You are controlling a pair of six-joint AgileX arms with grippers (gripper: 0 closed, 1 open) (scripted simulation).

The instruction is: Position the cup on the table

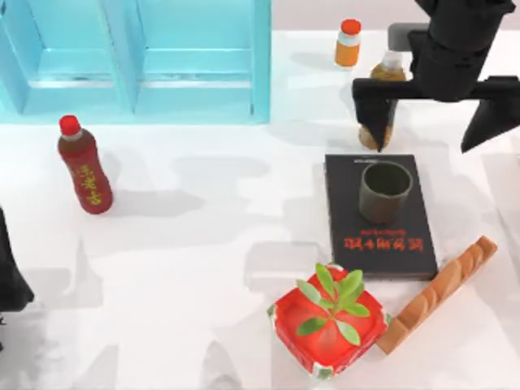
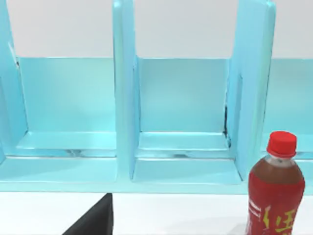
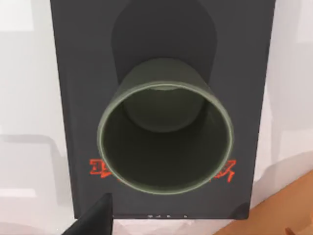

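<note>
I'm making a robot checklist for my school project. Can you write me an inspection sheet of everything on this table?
Surface: white table, glossy, faint grey shadows.
Job's things: cup stands upright and empty on the black book, not on the table itself.
Clutter: red-capped bottle at left; two bottles at the far right; red plant pot; long scored bread loaf.
Grippers: right gripper open, above the far end of the book; left arm parked at the left edge.
Cables: nothing seen.
Surroundings: blue shelf unit at the back.
</note>
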